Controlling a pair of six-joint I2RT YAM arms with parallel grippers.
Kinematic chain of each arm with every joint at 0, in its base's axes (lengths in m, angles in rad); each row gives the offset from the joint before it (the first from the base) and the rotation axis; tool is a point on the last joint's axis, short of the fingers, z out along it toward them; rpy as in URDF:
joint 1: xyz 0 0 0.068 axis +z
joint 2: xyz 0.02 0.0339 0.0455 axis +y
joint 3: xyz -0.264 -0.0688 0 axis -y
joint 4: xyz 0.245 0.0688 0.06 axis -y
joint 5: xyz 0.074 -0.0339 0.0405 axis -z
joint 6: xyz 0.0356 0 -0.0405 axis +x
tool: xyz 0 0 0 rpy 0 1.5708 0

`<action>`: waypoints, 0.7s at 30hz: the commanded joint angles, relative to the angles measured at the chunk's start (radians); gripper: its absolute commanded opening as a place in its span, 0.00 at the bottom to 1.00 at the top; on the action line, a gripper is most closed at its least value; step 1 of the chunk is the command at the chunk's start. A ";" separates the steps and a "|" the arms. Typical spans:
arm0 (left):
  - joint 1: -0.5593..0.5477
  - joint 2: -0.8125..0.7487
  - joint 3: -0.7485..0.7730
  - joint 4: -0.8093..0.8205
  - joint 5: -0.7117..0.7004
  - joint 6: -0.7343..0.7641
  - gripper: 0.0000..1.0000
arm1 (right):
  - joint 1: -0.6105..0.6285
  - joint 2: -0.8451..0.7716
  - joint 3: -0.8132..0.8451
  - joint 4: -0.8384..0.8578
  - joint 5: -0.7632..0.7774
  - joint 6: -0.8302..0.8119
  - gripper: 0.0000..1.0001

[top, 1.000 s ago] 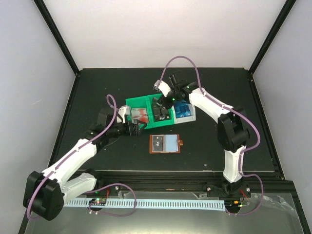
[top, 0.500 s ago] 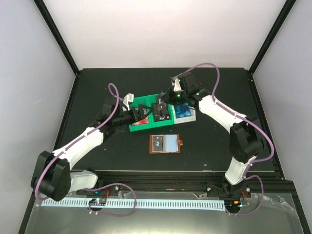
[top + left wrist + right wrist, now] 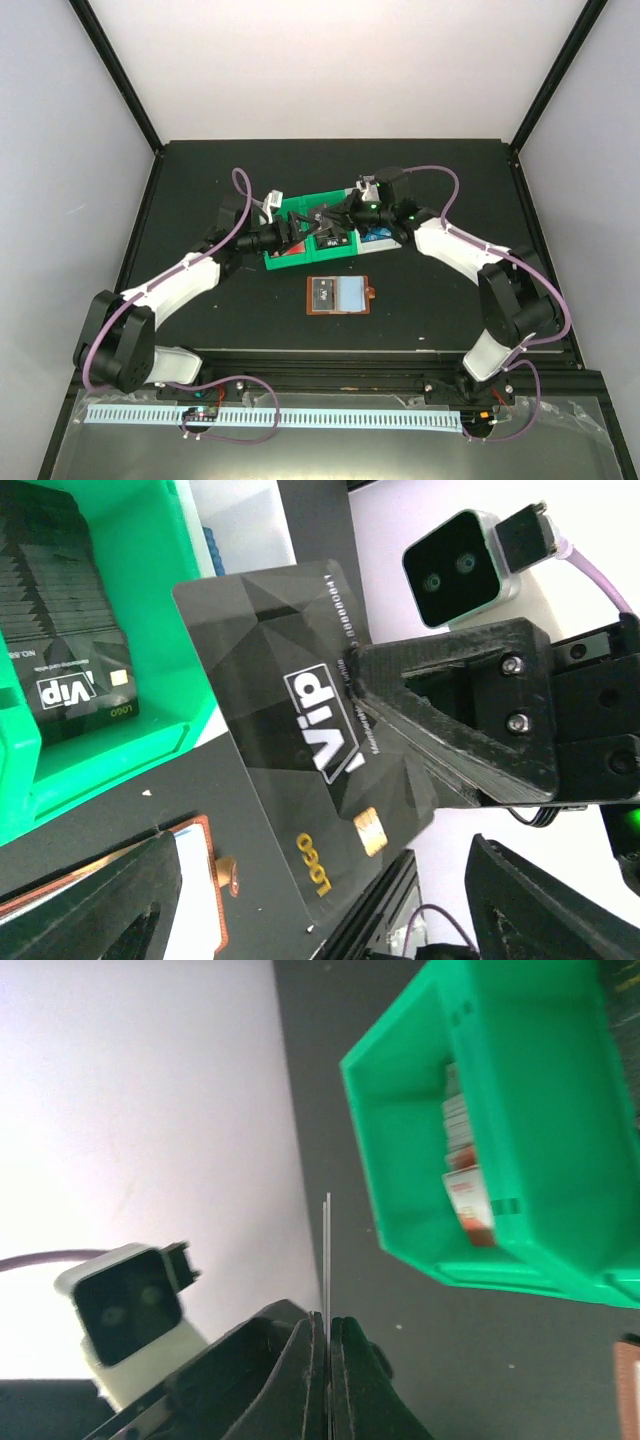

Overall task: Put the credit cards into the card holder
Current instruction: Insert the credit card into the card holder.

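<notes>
The right gripper is pinched tight on a black card, holding it in the air above the green bin, where more black cards are stacked. The left gripper faces it, jaws spread wide either side of the card's lower end. The holder lies open on the table, just beside the bin

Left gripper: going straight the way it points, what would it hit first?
Most likely the black card pinched in the right gripper: it sits just ahead of the open left gripper, though depth is unclear.
</notes>
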 commanded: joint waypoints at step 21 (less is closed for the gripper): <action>0.028 0.016 0.005 0.181 0.135 -0.094 0.08 | -0.022 -0.093 -0.143 0.472 -0.261 0.115 0.04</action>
